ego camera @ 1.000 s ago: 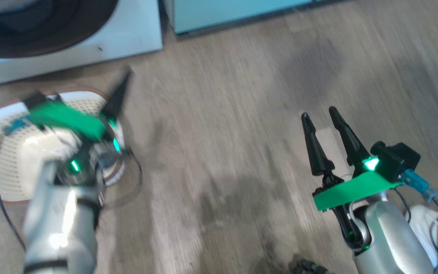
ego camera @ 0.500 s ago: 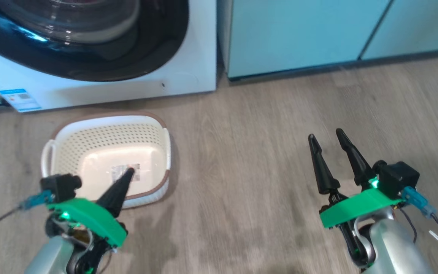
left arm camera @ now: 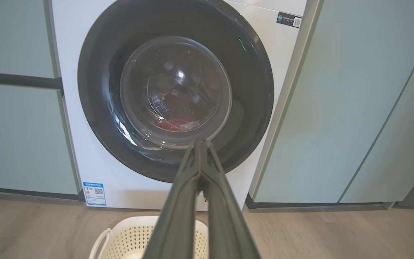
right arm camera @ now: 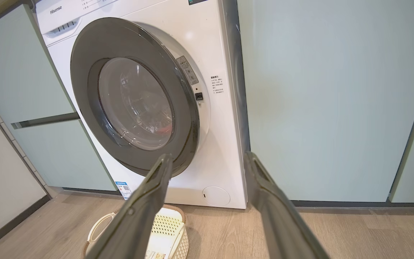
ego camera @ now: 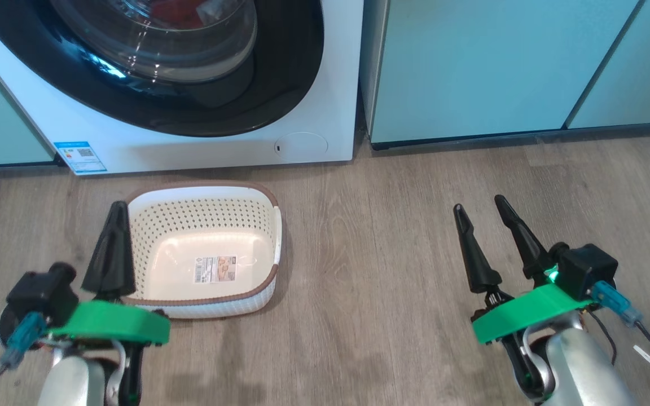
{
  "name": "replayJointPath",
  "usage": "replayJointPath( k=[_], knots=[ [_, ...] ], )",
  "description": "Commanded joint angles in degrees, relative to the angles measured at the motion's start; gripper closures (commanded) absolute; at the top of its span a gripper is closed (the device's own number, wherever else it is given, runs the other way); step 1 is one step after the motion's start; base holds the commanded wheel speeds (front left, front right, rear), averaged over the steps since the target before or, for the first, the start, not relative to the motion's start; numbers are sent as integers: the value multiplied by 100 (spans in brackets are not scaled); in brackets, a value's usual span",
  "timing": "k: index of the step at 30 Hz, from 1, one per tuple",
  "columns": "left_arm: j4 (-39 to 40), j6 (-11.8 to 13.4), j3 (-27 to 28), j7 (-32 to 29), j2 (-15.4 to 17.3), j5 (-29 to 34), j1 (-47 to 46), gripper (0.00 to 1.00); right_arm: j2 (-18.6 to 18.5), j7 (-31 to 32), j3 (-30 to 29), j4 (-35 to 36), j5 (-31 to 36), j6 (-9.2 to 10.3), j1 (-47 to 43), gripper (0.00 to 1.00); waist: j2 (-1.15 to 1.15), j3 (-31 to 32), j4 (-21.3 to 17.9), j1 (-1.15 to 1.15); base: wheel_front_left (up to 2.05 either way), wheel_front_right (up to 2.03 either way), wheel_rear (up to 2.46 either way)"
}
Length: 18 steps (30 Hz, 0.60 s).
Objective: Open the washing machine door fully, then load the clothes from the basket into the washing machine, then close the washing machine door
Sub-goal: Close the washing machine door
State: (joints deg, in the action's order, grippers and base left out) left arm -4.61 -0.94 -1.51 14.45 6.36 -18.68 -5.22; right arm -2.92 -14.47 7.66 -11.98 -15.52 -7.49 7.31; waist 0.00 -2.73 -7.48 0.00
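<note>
Your left end effector (ego camera: 116, 213) is closed and empty; your right end effector (ego camera: 479, 204) is open. The washing machine door (left arm camera: 174, 93) looks rigid and slippery: push its black rim, right side.

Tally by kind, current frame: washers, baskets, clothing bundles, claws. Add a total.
washing machine: 1
basket, nothing in it: 1
clothes, red bundle inside the washing machine: 1
claws: 2 (left claw shut, right claw open)
Total: 5
</note>
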Motion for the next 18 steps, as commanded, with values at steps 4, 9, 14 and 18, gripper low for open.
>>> replayJointPath(
  k=[4,9,14,18],
  knots=[
    [584,-242,648,53,-272,680,101,100,4,-53,124,216,51,0,29,0,0,43,43,0,0,0,0],
    [487,-397,570,54,-337,821,310,100,4,-53,114,226,31,0,18,0,0,70,27,0,0,0,0],
    [540,-449,378,54,-345,748,424,100,4,-53,101,233,20,0,8,0,0,82,7,0,0,0,0],
    [438,-449,285,54,-346,741,476,63,4,-53,92,234,20,0,-5,0,0,96,-14,0,0,0,0]
  ],
)
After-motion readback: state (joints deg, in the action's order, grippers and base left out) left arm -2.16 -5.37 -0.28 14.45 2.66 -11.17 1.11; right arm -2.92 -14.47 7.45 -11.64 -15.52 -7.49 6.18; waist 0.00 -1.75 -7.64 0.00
